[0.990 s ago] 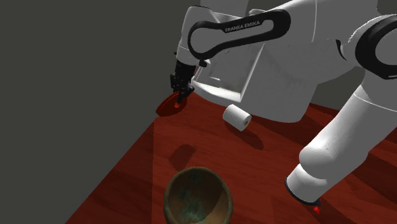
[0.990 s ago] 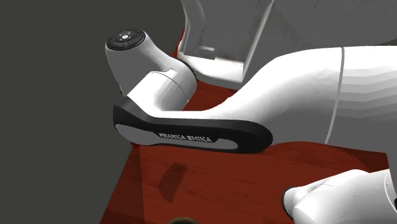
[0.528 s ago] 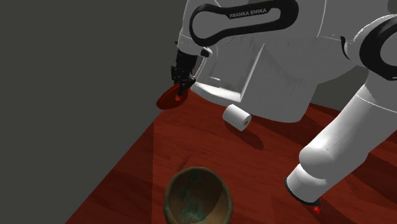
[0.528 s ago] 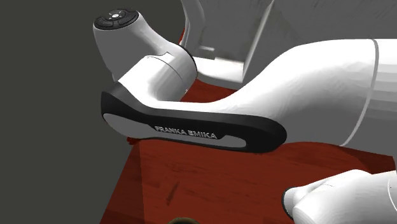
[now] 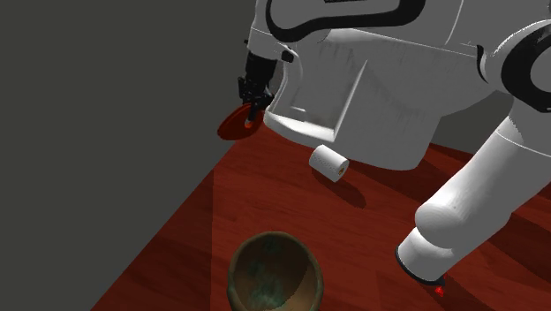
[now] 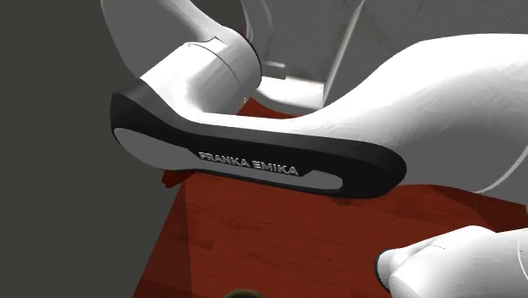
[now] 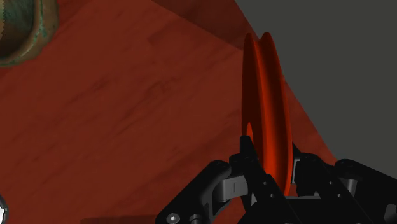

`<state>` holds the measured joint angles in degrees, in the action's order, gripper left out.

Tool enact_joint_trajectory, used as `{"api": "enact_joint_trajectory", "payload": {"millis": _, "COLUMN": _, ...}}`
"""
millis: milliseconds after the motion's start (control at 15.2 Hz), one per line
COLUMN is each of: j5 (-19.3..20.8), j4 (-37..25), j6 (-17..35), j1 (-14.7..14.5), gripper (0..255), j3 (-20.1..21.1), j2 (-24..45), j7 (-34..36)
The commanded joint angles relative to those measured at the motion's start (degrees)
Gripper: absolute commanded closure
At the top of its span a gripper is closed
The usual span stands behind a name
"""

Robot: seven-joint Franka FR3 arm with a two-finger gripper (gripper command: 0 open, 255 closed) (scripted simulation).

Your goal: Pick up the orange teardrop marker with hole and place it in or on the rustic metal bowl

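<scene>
Now: Carry the Marker Over to the Bowl

Look first at the gripper (image 7: 272, 162). Squeezed shut on the orange-red marker (image 7: 265, 95), with one black finger pressed on each flat side. Gripped at one end only, with most of the thin, round shape poking out past the fingertips. Hanging up in the air in the shoulder view, above the far edge of the dark red table (image 5: 265, 199), right by the grey wall (image 5: 106, 106). Not touching the table at all.

Find the bowl (image 5: 275, 272) next. Sitting at the near end of the table, mouth up, brown outside and greenish inside. Well apart from the marker.

Probably time to travel, then. Hold the squeeze tight the whole way, to stop a thin, smooth thing like this from slipping or twisting. Move slowly and smoothly, with no jerks. Stay high while crossing, and keep clear of the small white roll (image 5: 329, 163) lying on the table just beside the big white box (image 5: 353, 97).

Stop right over the middle of the bowl. Go down low into the mouth before letting go. Open the fingers only then. Never drop from high up: likely to bounce off the rim or roll away like a wheel.
</scene>
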<state>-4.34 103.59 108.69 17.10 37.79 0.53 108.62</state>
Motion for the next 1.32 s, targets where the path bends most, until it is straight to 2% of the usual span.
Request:
{"api": "enact_joint_trajectory", "payload": {"millis": 0, "j5": -1.49, "j4": 1.53, "j6": -0.35, "j1": -0.1, "gripper": 255, "j3": 0.14, "j2": -2.36, "j7": -0.09}}
{"api": "enact_joint_trajectory", "payload": {"millis": 462, "j5": -10.53, "j4": 12.38, "j6": -1.25, "j1": -3.1, "gripper": 255, "j3": 0.2, "j2": -16.84, "j7": -0.1}}
{"api": "enact_joint_trajectory", "payload": {"millis": 1254, "j5": -21.28, "j4": 22.8, "j6": -7.65, "j1": -13.07, "gripper": 255, "j3": 0.36, "j2": -36.8, "j7": 5.92}}
